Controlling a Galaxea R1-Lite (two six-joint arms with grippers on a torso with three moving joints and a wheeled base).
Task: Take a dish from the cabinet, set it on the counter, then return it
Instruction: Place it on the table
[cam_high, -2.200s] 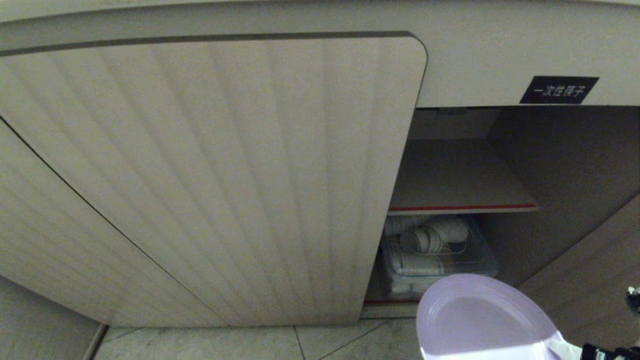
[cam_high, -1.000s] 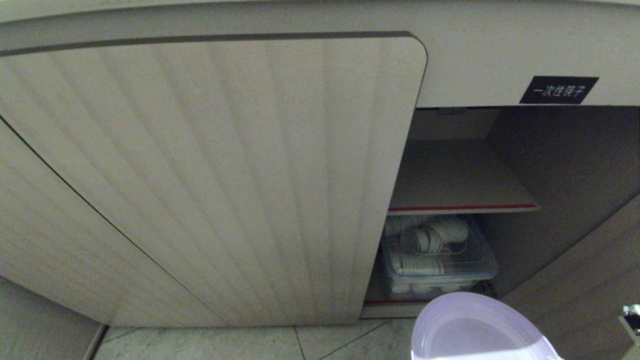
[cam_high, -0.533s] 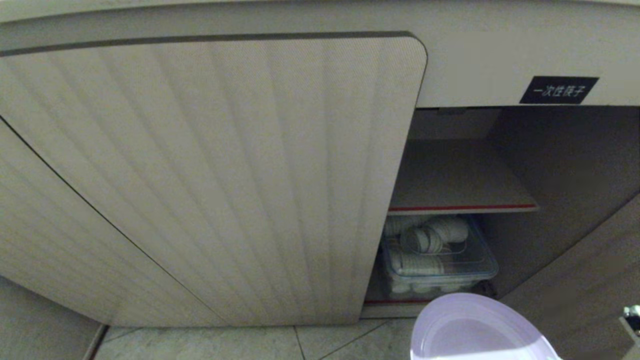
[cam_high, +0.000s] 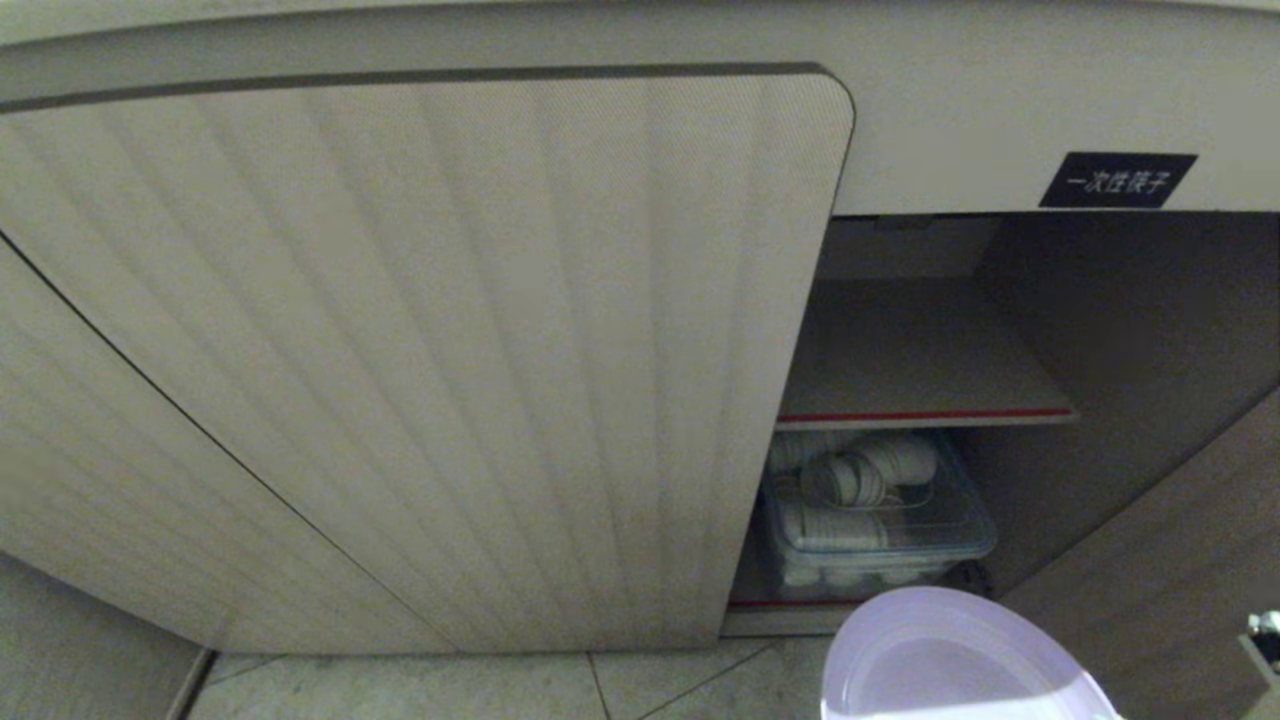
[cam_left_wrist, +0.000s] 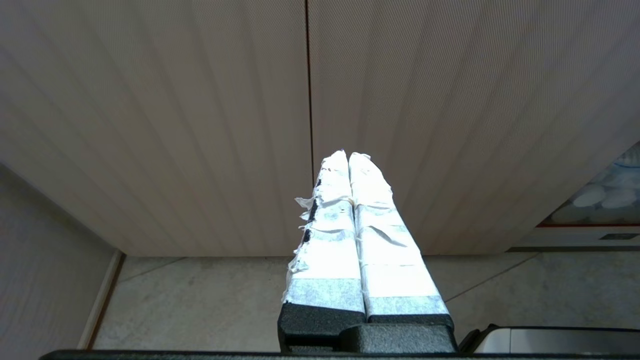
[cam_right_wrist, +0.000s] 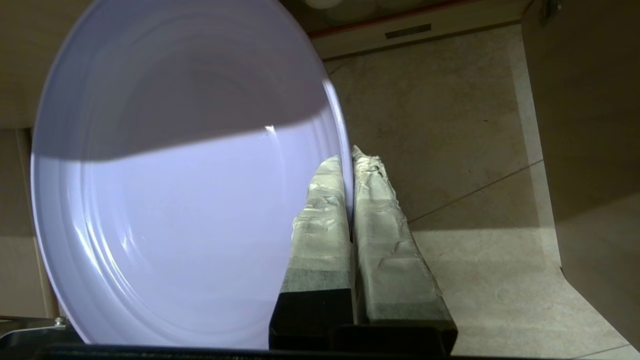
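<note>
The lavender dish (cam_high: 950, 660) shows at the bottom right of the head view, held in front of and below the open cabinet (cam_high: 1000, 330). In the right wrist view the dish (cam_right_wrist: 175, 200) stands on edge, and my right gripper (cam_right_wrist: 348, 155) is shut on its rim, one taped finger on each face. The right gripper itself is below the head view's edge. My left gripper (cam_left_wrist: 348, 154) is shut on nothing and points at the closed ribbed door (cam_left_wrist: 200, 125). The cabinet's red-edged shelf (cam_high: 920, 415) is bare. The counter is out of view.
A clear plastic bin (cam_high: 875, 520) holding white discs sits on the cabinet's lower level. The closed ribbed door (cam_high: 450, 350) fills the left. The open door panel (cam_high: 1170, 560) stands at the right. A black label (cam_high: 1117, 180) sits above the opening. Tiled floor (cam_high: 500, 685) lies below.
Two seconds ago the dish was higher and further right, with the gripper's taped tip showing. It has since sunk towards the bottom edge. Over the last second nothing has visibly moved.
</note>
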